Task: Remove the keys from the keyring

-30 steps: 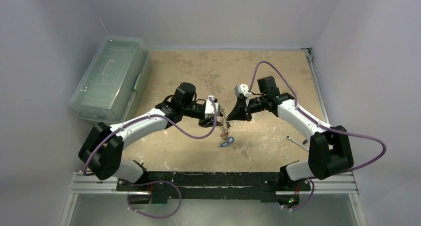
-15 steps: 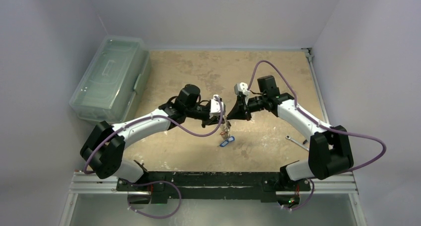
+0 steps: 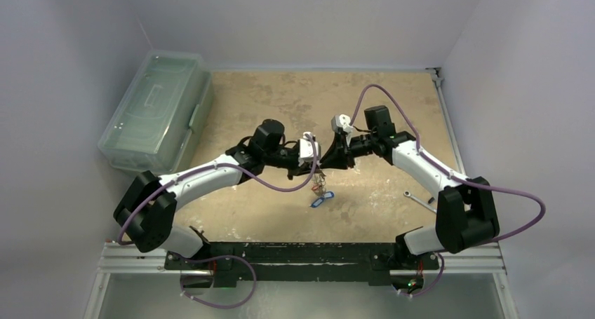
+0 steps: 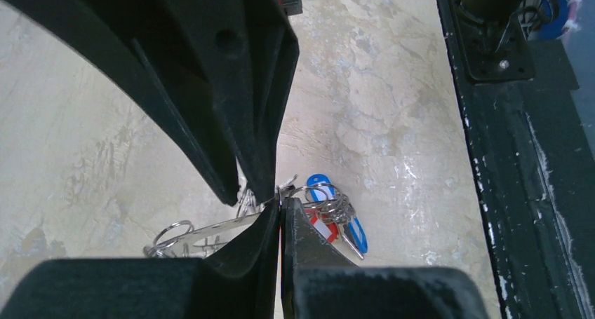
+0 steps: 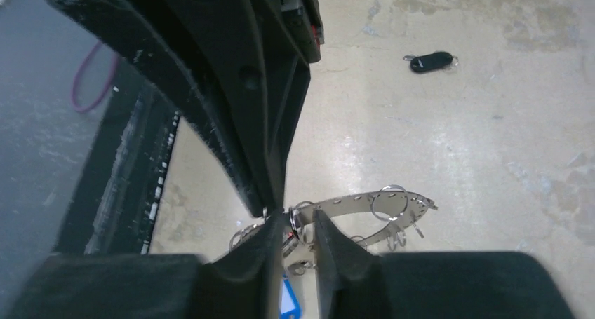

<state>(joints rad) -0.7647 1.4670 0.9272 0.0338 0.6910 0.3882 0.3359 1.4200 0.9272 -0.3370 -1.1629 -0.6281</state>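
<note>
The keyring (image 3: 321,182), a thin silvery band with holes and small split rings, hangs between both grippers above the table. In the left wrist view the band (image 4: 210,228) runs into my left gripper (image 4: 281,208), which is shut on it at the fingertips. Keys with blue and red heads (image 4: 345,224) dangle on small rings just beside those tips. In the right wrist view my right gripper (image 5: 293,224) stands a narrow gap open, with the keyring (image 5: 365,201) and a small ring between its fingers. The blue head (image 3: 321,201) hangs lowest.
A clear plastic box (image 3: 158,109) stands at the left edge of the table. A silver spanner (image 3: 419,200) lies at the right, near the right arm. A black key fob (image 5: 430,62) lies on the table farther off. The black base rail (image 4: 519,158) borders the near edge.
My left gripper closed on the keyring. The right gripper's jaws parted slightly.
</note>
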